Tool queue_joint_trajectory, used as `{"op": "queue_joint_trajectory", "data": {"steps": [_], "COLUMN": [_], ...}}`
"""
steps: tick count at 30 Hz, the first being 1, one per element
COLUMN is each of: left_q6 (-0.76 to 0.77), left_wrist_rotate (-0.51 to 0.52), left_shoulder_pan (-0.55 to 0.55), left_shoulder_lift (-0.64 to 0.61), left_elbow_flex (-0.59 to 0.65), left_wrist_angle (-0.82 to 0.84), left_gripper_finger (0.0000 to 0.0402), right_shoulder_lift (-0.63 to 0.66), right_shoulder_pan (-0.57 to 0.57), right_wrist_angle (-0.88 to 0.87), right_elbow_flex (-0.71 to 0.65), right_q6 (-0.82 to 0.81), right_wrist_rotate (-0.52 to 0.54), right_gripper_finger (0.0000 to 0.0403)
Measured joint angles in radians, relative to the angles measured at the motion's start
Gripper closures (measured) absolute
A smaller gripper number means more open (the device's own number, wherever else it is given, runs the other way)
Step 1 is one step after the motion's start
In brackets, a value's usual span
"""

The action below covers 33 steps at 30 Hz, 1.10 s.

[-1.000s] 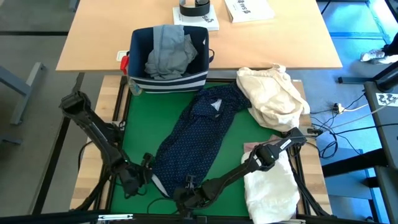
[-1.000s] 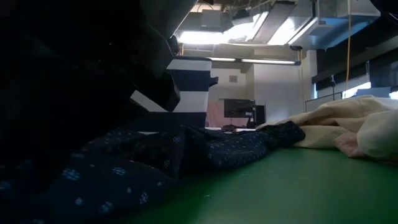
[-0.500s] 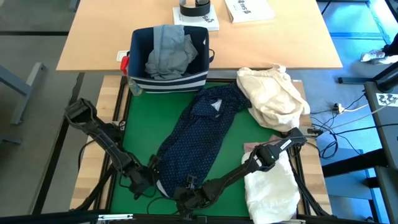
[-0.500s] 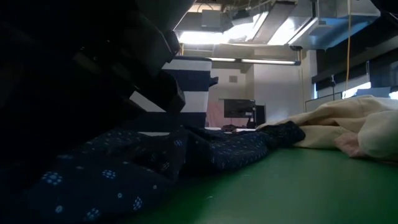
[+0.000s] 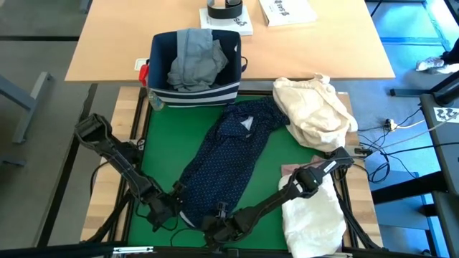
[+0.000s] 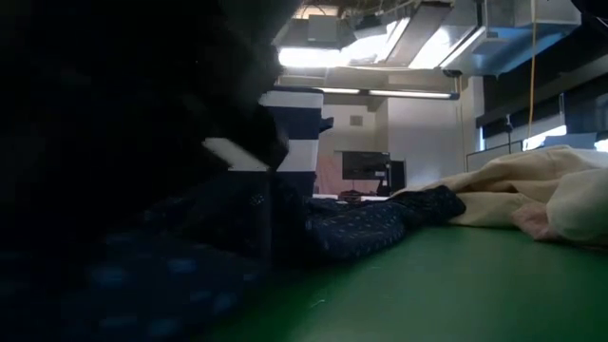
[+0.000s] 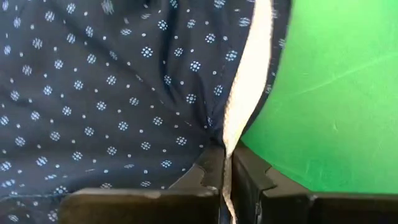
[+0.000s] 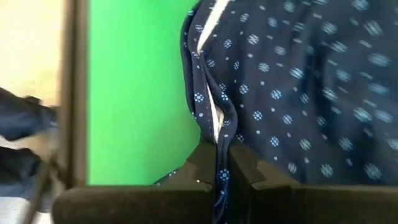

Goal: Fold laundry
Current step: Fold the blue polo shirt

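- Navy white-dotted shirt (image 5: 226, 161) lies stretched diagonally on the green table mat (image 5: 283, 154), collar end toward the navy fabric bin with white stripes (image 5: 193, 89), hem end at the near edge.
- Left gripper (image 7: 225, 177) at the near-left hem corner, fingers pressed together, pinching the shirt's white-lined edge.
- Right gripper (image 8: 222, 169) at the near hem, just beside the left one, fingers pinching a fold of the dotted fabric.
- Light grey jeans (image 5: 193, 57) piled inside the bin.
- Cream-beige cloth bundle (image 5: 315, 107) on the far right, touching the shirt's collar end.
- White shirt (image 5: 312, 215) crumpled at the near right, under the right arm; a bit of pale pink top (image 5: 287, 170) peeks out beside it.
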<state>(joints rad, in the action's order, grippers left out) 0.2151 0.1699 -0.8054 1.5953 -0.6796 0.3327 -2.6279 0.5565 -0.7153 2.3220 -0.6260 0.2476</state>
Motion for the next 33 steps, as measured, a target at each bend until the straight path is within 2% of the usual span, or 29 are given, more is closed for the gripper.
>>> {"op": "queue_joint_trajectory", "data": {"steps": [5,12,16,21,26,33], "left_q6": [0.106,0.224,0.255,0.302,0.389,0.528], "left_wrist_rotate": [-0.045,-0.077,-0.105,-0.138,-0.134,-0.075], "left_shoulder_pan": [-0.005,-0.011,-0.011,-0.048,-0.146,-0.239], "left_shoulder_lift": [-0.056,-0.228,-0.309,-0.338,-0.327,-0.324], "left_elbow_flex": [-0.024,-0.113,-0.136,-0.136,-0.137,-0.138], "left_wrist_angle": [0.083,0.238,0.236,0.232,0.194,0.172], "left_gripper_finger": [0.0397,0.0399,0.04,0.04,0.0401,0.0396], "right_shoulder_lift": [0.053,0.149,0.19,0.187,0.177,0.176], "right_shoulder_pan": [0.006,0.007,0.008,0.024,0.066,0.11], "right_wrist_angle": [-0.106,-0.149,-0.149,-0.067,0.076,0.199], "right_elbow_flex": [-0.003,-0.001,-0.001,0.0,-0.001,0.0], "right_q6": [-0.025,-0.026,-0.018,-0.017,-0.042,-0.082], "right_wrist_rotate": [0.032,0.056,0.056,0.049,0.081,0.144], "right_gripper_finger": [0.0395,0.0393,0.0396,0.0393,0.0396,0.0397]}}
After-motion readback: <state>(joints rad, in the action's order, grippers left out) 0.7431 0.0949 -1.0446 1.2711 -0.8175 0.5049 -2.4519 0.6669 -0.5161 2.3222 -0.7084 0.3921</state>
